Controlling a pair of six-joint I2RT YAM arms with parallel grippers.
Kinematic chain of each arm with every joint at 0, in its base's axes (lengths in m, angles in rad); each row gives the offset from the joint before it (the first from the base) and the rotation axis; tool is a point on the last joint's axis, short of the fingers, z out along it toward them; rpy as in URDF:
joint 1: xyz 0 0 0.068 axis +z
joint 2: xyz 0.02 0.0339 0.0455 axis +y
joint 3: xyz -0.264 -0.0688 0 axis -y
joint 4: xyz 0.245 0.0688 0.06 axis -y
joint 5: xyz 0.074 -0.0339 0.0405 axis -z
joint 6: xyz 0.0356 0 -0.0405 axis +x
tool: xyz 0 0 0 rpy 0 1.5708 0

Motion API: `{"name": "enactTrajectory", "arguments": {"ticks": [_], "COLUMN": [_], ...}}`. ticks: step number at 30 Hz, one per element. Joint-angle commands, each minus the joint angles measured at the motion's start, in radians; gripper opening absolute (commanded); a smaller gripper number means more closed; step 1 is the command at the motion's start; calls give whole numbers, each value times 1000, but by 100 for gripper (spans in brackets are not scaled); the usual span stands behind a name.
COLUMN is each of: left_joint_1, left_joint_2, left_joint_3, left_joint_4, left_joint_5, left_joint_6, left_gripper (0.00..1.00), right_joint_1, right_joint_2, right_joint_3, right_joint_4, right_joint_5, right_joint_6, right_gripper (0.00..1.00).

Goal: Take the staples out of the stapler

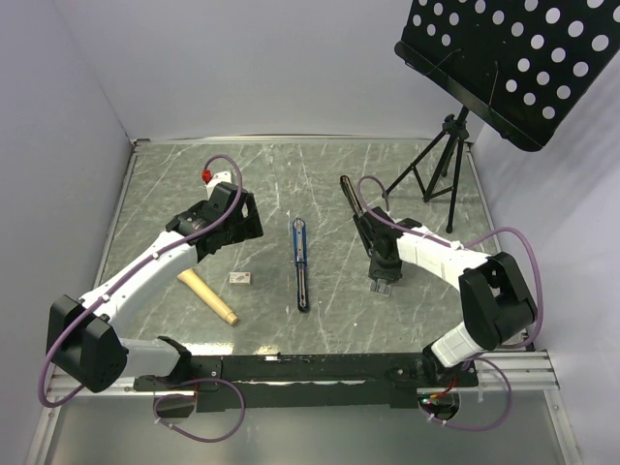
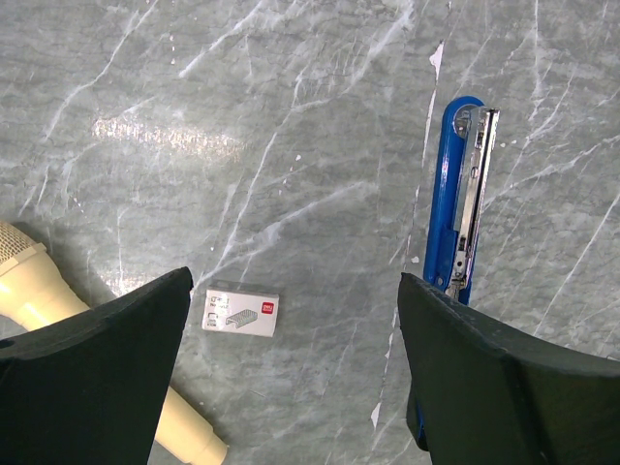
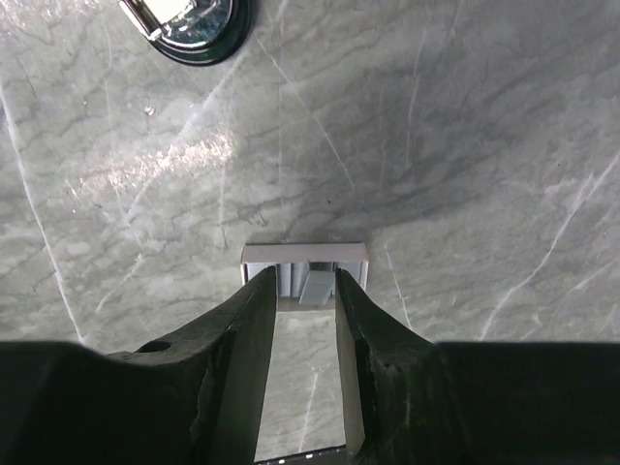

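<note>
I've the stapler [image 1: 301, 262] lying flat, long axis near-to-far, just right of my wide-spread left gripper [image 2: 294, 291]. My right gripper [image 3: 302, 276] straddles perhaps a staple strip [image 3: 305, 257]; grip, I can't tell.

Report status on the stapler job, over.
Left fingers open, empty. Right fingers narrow at silvery strip, grip unclear. Stapler lies opened flat between arms. Nothing blocks it.

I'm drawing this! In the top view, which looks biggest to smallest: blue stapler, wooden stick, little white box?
Largest, too alike to rank: blue stapler and wooden stick; stapler longer, stick thicker.
Smallest: little white box.
</note>
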Motion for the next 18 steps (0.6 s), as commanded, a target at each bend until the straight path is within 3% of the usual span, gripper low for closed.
{"name": "enactTrajectory", "arguments": {"ticks": [1, 18], "left_joint_1": [-2, 0], "left_joint_2": [-19, -16], "left_joint_3": [1, 2], "left_joint_4": [2, 5], "left_joint_5": [-18, -11], "left_joint_6": [16, 19], "left_gripper": [92, 92], "right_joint_1": [1, -4], "right_joint_2": [22, -1], "right_joint_3": [28, 41], "right_joint_4": [20, 16], "right_joint_5": [32, 44], "right_joint_6": [-20, -35], "right_gripper": [38, 36]}}
